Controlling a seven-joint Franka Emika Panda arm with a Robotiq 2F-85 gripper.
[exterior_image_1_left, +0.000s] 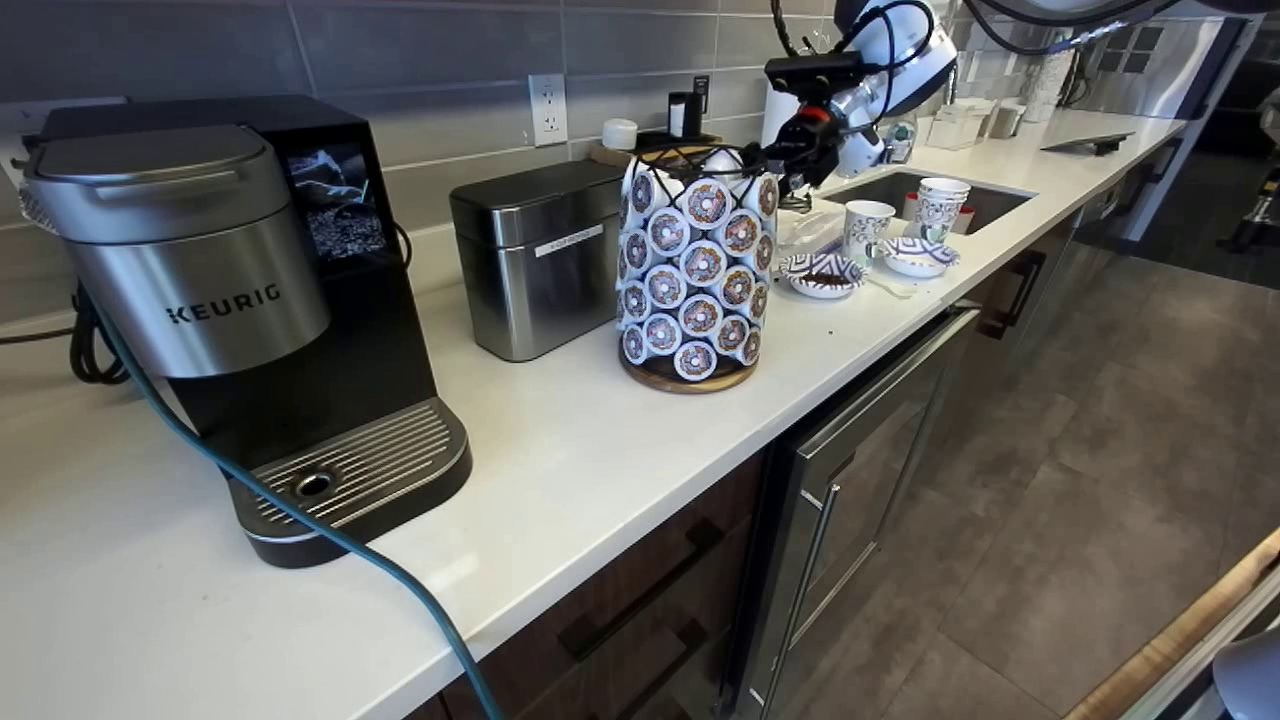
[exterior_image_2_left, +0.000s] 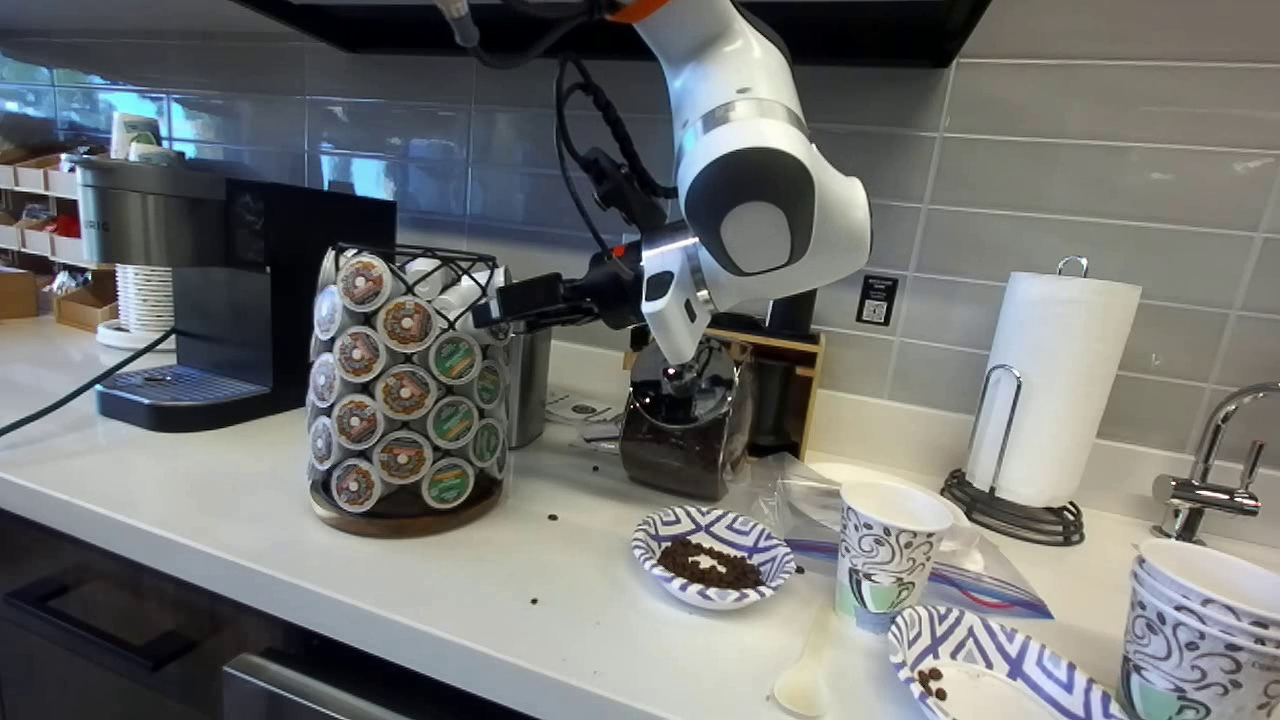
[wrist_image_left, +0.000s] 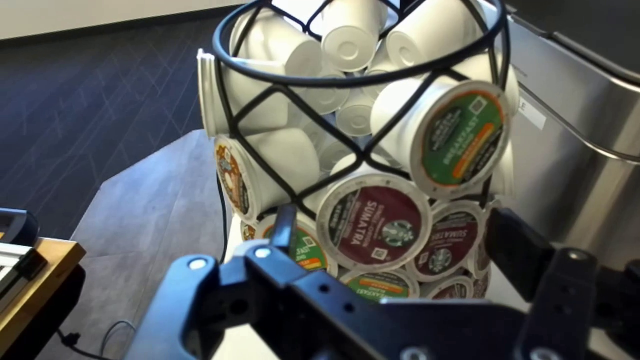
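Observation:
My gripper (wrist_image_left: 397, 235) is open in the wrist view, one finger on each side. It faces a round wire pod holder, whose black rim (wrist_image_left: 320, 81) shows above the fingers. A maroon Sumatra coffee pod (wrist_image_left: 375, 225) lies between the fingers, slotted in the holder. A green Breakfast Blend pod (wrist_image_left: 460, 140) juts out above it. Nothing is held; I cannot tell whether a finger touches a pod. In both exterior views the gripper (exterior_image_1_left: 790, 175) (exterior_image_2_left: 492, 312) is level at the upper side of the holder, which stands on a wooden base (exterior_image_1_left: 655, 379) (exterior_image_2_left: 400, 523).
A Keurig machine (exterior_image_1_left: 225, 310) and a steel bin (exterior_image_1_left: 545, 280) stand by the holder. A dark-filled jar (exterior_image_2_left: 675, 455) is below the arm. A bowl of beans (exterior_image_2_left: 715, 590), another bowl (exterior_image_2_left: 990, 665), paper cups (exterior_image_2_left: 890, 545), a plastic spoon (exterior_image_2_left: 803, 690) and paper towels (exterior_image_2_left: 1060, 390) lie farther along.

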